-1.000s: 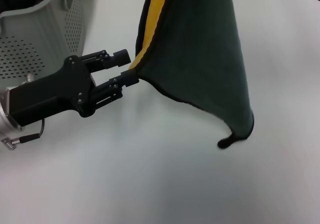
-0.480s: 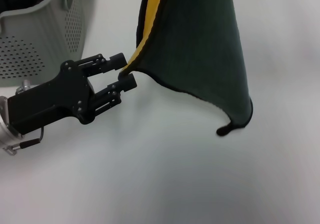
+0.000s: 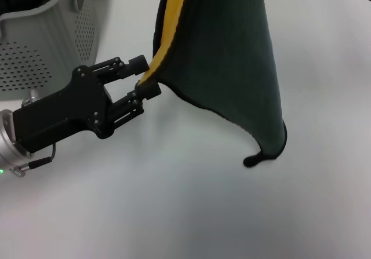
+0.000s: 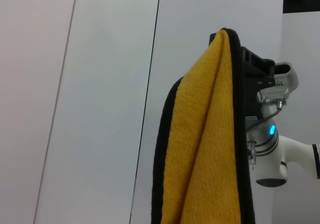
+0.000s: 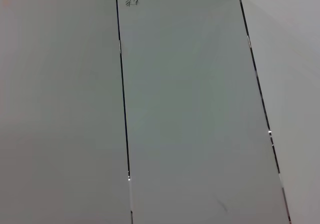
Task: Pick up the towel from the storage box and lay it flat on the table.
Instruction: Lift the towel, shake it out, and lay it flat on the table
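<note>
One towel [image 3: 232, 62] hangs clear of the box [image 3: 40, 44], its edge between the left hand's [image 3: 146, 76] parted fingers, not yet spread on the counter [image 3: 191, 212]; right hand's grip unseen.

Head view looks down closely; wrist views face wall panels — left shares the towel [image 4: 205, 149].
</note>
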Tool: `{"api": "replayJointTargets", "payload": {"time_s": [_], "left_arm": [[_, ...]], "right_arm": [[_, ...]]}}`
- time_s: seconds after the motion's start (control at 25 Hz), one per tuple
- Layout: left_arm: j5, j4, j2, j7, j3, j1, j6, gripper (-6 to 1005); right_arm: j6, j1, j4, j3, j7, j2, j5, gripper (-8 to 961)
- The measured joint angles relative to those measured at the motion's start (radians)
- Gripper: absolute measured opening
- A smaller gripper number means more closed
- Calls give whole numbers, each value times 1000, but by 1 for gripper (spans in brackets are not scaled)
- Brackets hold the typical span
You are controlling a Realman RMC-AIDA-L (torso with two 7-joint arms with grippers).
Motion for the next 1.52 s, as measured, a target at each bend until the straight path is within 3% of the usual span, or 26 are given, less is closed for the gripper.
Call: {"api": "replayJointTargets", "payload": {"time_s": [0.36,1.48,1.52], "left_arm": [[-43,-53,0,113,-1,13,-3,455],[-78,-104,0,122,20,-7,-39,434],[-78,-104,0,122,20,-7,-39,378]], "right_arm": [[23,3,4,14,44,10,4,0],[16,6,6,10,63,18,-1,0],[16,5,9,10,63,18,-1,0]]}}
